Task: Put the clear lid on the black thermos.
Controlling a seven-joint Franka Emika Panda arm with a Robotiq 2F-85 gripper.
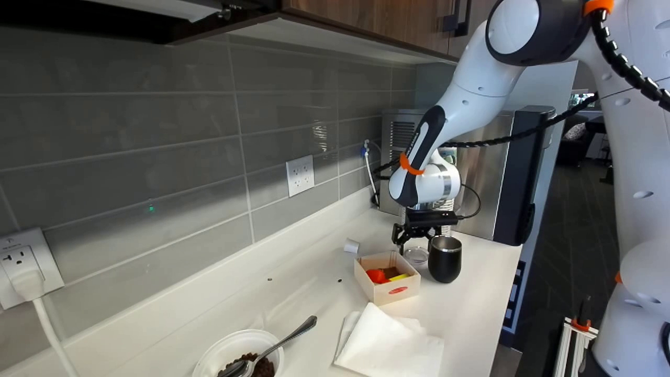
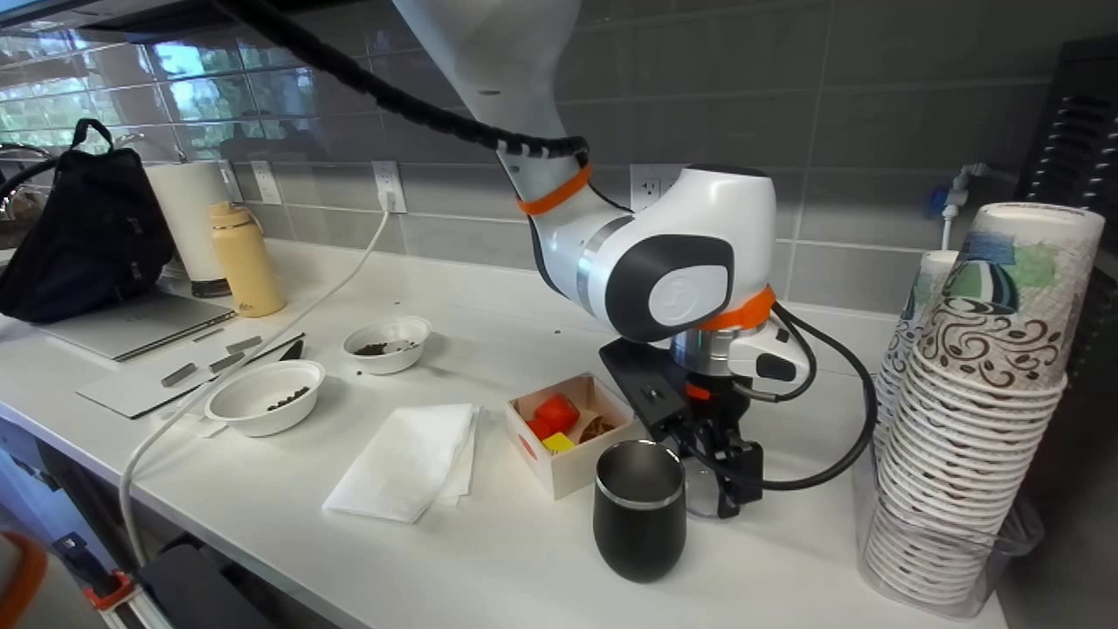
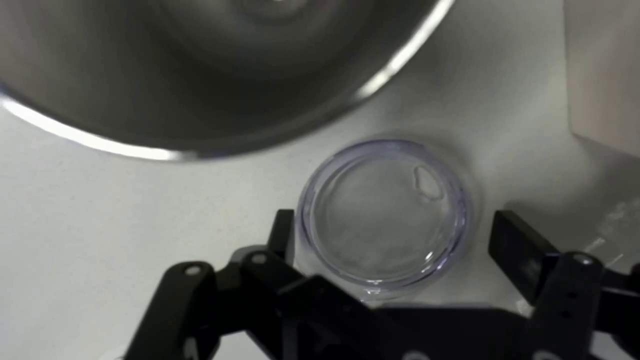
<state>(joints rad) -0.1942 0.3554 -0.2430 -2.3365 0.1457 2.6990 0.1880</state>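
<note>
- In an exterior view, the clear lid (image 1: pixel 416 255) lies on the counter (image 1: pixel 314 285) near the box (image 1: pixel 388 295); I'd raise it straight up.
- In an exterior view, the black thermos (image 2: pixel 639 528) stands upright, uncovered; I'd clear its rim before crossing.
- In the wrist view, my gripper (image 3: pixel 392 234) is spread either side of the lid, off-centre; I'd even the gaps before squeezing, lest it skid.

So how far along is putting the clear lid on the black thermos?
Done so far: the open fingers straddle the clear lid. In hand: nothing yet; the wrist view shows a gap between the lid and one finger, so it isn't held. Remaining: grip the lid, lift it off the counter, and set it on the black thermos, whose top is open.
</note>
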